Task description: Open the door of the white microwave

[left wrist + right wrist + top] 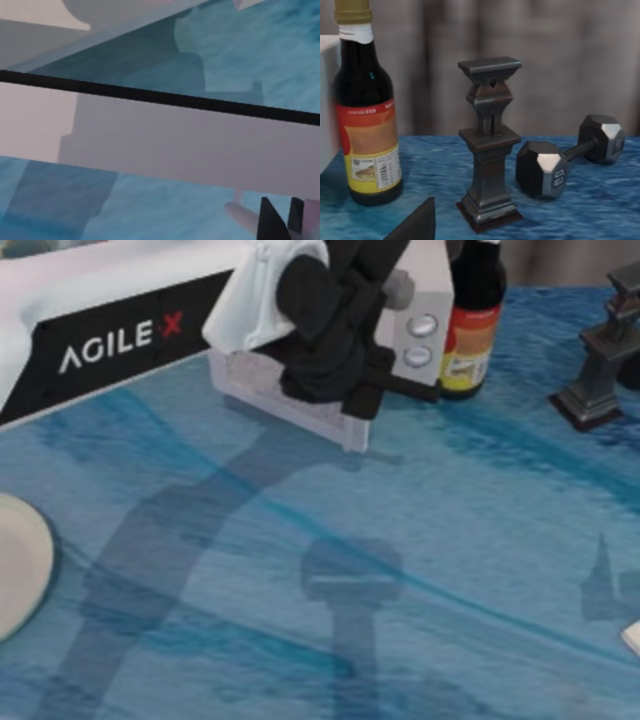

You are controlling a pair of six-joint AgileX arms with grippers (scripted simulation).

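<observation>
Our left claw (385,390) is at the free edge of the door (290,400), which stands swung out from the microwave (420,300) at the desk's (400,570) far edge; we cannot tell its grip.

You see microwave (425,300) at table's (420,570) far edge, door (290,400) swung out in front, left gripper (365,390) at door's edge. Bottle (473,320) just right of microwave; stand (600,360) farther right, dumbbell (570,160) beside it. Plate (15,565) at left edge.
</observation>
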